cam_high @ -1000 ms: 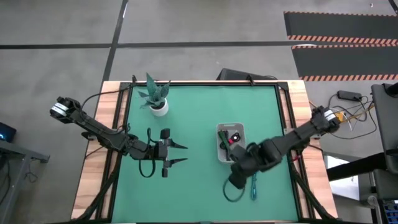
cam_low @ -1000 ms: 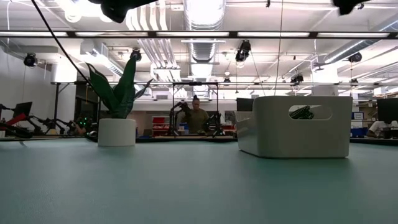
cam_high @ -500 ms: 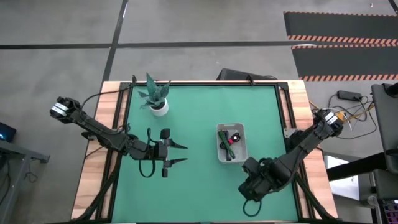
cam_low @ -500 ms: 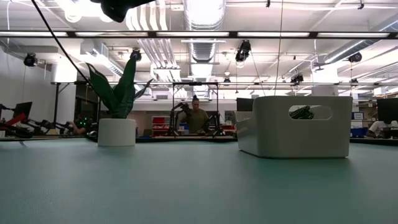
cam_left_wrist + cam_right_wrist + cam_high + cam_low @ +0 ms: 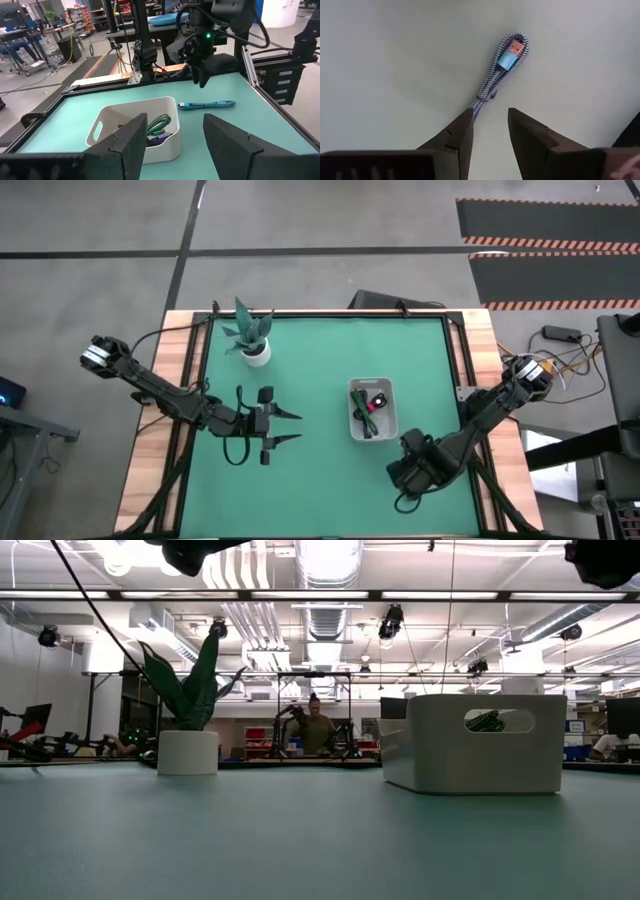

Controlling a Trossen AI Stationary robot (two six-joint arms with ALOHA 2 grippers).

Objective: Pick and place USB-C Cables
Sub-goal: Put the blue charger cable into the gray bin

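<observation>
one teal cable [image 5: 498, 73] — right gripper [image 5: 490, 122], parted, has shifted above it.

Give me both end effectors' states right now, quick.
Left end effector: open, empty, waiting over the mat.
Right end effector: open, empty, poised above the teal cable lying on the mat.

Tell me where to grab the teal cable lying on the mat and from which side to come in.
Take the teal cable at the middle of its folded bundle, from straight above, fingers straddling its narrow width. It lies flat and elongated on the green mat, beside the white tray, so a side approach would likely only push it. The right end effector hangs over its end, open.
</observation>
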